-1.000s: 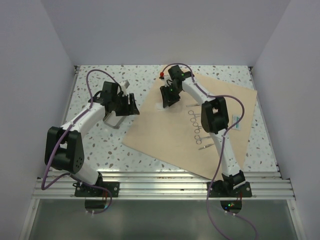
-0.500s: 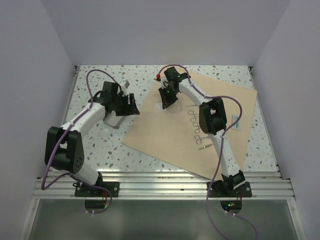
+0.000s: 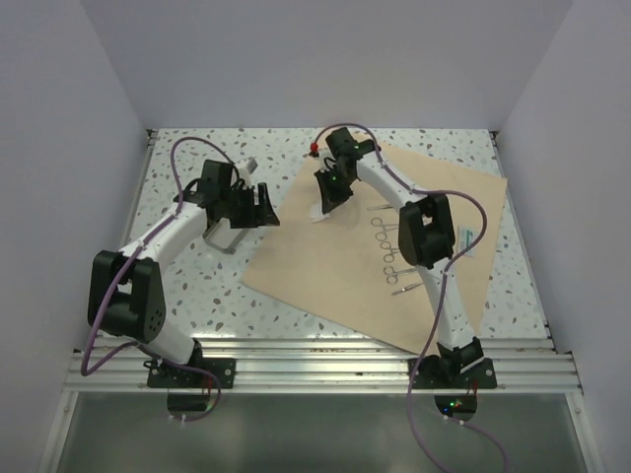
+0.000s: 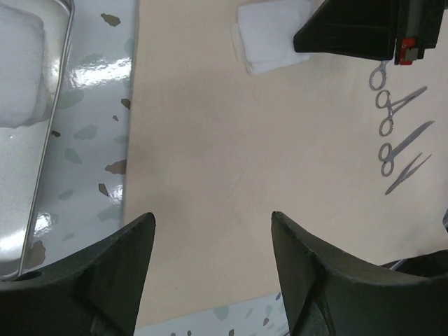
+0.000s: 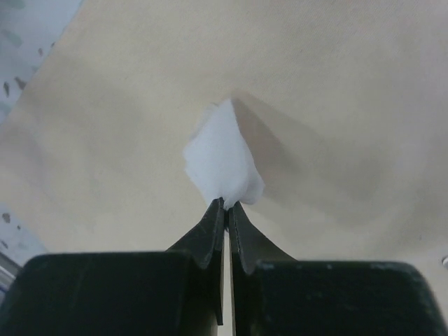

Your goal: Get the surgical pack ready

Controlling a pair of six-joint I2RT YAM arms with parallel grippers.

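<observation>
The tan wrap sheet (image 3: 335,276) lies on the table at centre right. Thin steel instruments (image 3: 389,251) lie in a row on it; they also show in the left wrist view (image 4: 395,133). My right gripper (image 3: 330,193) is over the sheet's far left corner, shut on one white gauze square (image 5: 220,161) held just above the sheet (image 5: 336,105). No other gauze lies on the sheet beside it. My left gripper (image 4: 213,217) is open and empty over the sheet's left edge. The silver tray (image 4: 42,140) lies left of the sheet with a white gauze (image 4: 17,70) in it.
A small white and teal packet (image 3: 463,239) lies on the sheet's right part. Grey walls close in the speckled table (image 3: 197,296) on the left, back and right. The tray (image 3: 225,239) is partly hidden under my left arm in the top view.
My left gripper has shifted slightly to the right, toward the sheet's edge. My right gripper stays shut on the gauze at nearly the same spot.
</observation>
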